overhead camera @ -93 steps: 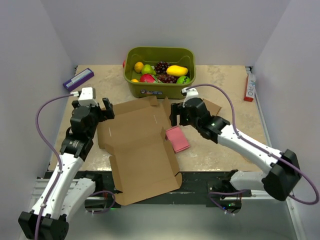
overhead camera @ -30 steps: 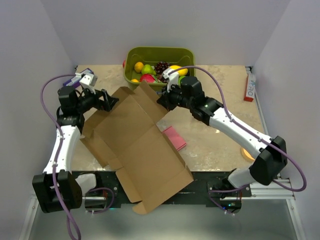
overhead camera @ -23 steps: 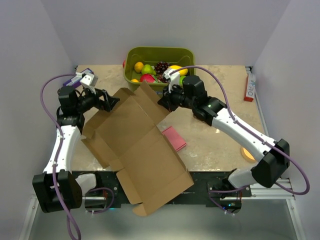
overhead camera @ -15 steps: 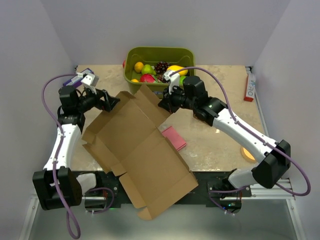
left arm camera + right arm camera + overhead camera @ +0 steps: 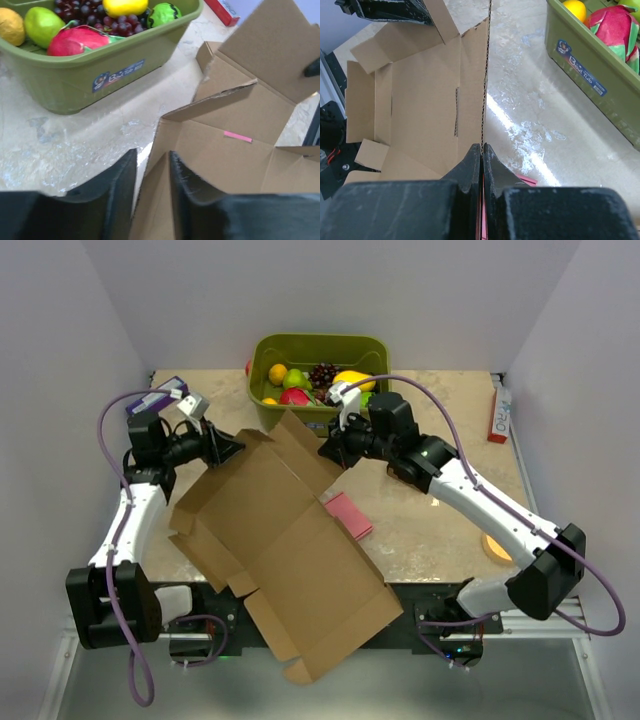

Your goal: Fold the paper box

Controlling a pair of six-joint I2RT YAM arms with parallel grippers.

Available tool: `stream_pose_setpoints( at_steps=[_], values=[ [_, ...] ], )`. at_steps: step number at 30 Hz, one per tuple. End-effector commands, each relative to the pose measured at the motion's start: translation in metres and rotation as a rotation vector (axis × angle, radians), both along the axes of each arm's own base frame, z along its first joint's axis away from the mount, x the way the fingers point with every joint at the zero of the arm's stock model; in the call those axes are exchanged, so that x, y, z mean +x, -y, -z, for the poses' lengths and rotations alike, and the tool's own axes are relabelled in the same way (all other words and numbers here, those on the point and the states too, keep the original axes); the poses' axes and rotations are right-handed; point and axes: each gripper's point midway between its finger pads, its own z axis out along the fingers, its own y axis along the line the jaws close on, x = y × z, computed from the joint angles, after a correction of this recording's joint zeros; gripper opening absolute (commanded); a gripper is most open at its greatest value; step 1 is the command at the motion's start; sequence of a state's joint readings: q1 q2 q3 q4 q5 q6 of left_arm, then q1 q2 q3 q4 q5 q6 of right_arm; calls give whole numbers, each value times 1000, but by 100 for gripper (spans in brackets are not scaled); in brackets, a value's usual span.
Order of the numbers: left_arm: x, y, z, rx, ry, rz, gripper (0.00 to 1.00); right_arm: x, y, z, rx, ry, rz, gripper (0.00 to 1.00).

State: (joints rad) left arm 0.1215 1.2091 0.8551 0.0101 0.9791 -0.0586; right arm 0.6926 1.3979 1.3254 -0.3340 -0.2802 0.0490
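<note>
The paper box [image 5: 280, 530] is a large brown cardboard sheet with flaps, half unfolded, and it hangs over the table's near edge. At its far left corner my left gripper [image 5: 228, 450] has a raised flap between its narrowed fingers. In the left wrist view that flap [image 5: 155, 180] stands in my left gripper [image 5: 152, 165], against the right finger [image 5: 182, 190]. My right gripper [image 5: 330, 452] is shut on the upright far flap. The right wrist view shows this flap's corrugated edge [image 5: 484, 75] pinched in my right gripper [image 5: 482, 147].
A green tub [image 5: 320, 340] of fruit stands at the back, close behind both grippers. A pink flat block [image 5: 348, 516] lies beside the box's right edge. A purple box [image 5: 155, 398] is at the back left and a red-and-white box [image 5: 497, 412] at the back right.
My left gripper has closed from wide open onto the box's left flap. The box has slid a little toward the front right, and my left arm shifted slightly right.
</note>
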Motion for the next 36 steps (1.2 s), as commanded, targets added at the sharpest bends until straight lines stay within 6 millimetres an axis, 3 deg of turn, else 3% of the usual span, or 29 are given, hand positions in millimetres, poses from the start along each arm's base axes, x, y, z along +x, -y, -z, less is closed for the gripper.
stream_pose_setpoints(
  at_steps=[1, 5, 6, 10, 11, 12, 14, 20, 24, 29, 36],
  values=[
    [-11, 14, -5, -20, 33, 101, 27, -2, 3, -43, 48, 93, -7, 0],
    [-10, 14, -7, -12, 41, 96, 0, 1, 8, -46, 31, 101, 17, 1],
    [-9, 13, -7, -5, 44, 86, 0, 2, 10, -46, 27, 100, 26, 2],
    [-2, 3, -13, 35, 77, 0, 0, 6, 16, -57, 43, 113, 75, 38],
    [3, -5, -18, 57, 100, -60, 0, 9, 20, -58, 30, 119, 108, 58],
    [5, -10, -22, 67, 114, -98, 0, 9, 22, -59, 27, 117, 119, 68],
    [7, -25, -36, 77, 167, -202, 0, 9, 30, -56, 9, 106, 152, 81],
    [-1, -60, -72, 72, 298, -419, 0, 0, 53, -65, 55, 112, 258, 86],
    [-3, -69, -80, 77, 330, -476, 0, -2, 60, -65, 73, 97, 296, 86],
    [-5, -119, -87, 135, 345, -772, 0, -6, 56, -40, 75, 33, 298, 85],
    [-20, -137, -101, 150, 414, -890, 0, -13, 52, -7, 73, -32, 301, 85]
  ],
)
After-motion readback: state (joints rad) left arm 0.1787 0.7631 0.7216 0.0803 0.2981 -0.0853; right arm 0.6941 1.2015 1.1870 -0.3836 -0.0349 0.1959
